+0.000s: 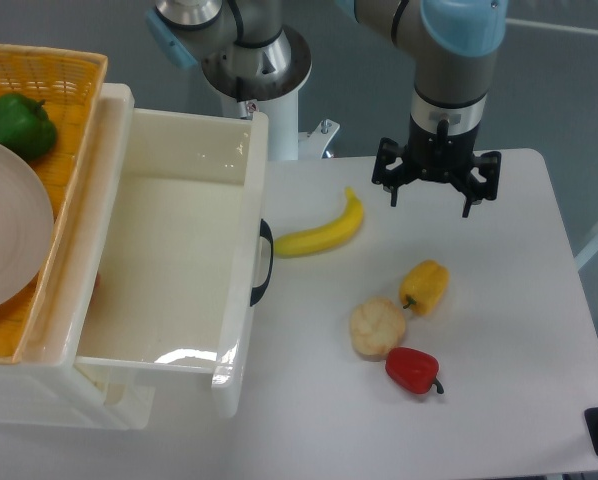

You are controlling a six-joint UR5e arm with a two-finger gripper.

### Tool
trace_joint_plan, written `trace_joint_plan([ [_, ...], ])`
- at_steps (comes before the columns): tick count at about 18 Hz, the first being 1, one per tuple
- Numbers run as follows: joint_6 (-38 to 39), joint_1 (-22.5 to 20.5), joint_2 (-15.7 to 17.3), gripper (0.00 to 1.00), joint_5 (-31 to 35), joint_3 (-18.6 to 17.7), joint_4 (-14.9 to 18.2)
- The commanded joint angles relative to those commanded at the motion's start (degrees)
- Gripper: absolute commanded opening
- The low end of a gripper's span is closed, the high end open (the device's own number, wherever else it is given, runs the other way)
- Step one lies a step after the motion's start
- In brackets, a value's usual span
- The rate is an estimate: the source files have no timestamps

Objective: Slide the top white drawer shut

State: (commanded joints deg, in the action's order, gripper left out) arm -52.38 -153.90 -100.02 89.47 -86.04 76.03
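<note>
Table [499,380] surface, white, carried everything in the single camera view. Largest on it was the top white drawer [169,270], a deep glossy tub pulled far out toward the table's middle, its inside bare, its curved black handle [263,262] on the front wall. Beyond the drawer's back edge sat an orange woven basket [49,75] holding a pale plate [9,225] and a green pepper [17,123].

The arm's gripper [435,192] hung well apart from the drawer front, across the table, its fingers spread wide and holding nothing. A banana [324,232] lay just beside the handle, between drawer and gripper. Farther from the drawer lay a yellow pepper [425,285], a pale lumpy food item [378,327] and a red pepper [413,370].

Judged risks: a sweep toward the drawer front could shove the banana against it or jam it at the handle. A push landing off-centre might skew the drawer so that it binds. Open fingers might also catch on the handle rather than press flat.
</note>
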Motion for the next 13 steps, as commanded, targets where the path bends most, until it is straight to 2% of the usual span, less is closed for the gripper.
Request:
trace_joint_plan([
  [5,0.09,0.26,-0.18,1.0,-0.09,-0.18,-0.09],
  [7,0.35,0.35,-0.18,1.0,0.0,-1.48,-0.52],
  [10,1.31,0.88,-1.4,1.0,-0.35,-2.11,-4.65],
  [13,1.49,1.75,-3.24,1.0,-0.26,-2.2,-4.92],
])
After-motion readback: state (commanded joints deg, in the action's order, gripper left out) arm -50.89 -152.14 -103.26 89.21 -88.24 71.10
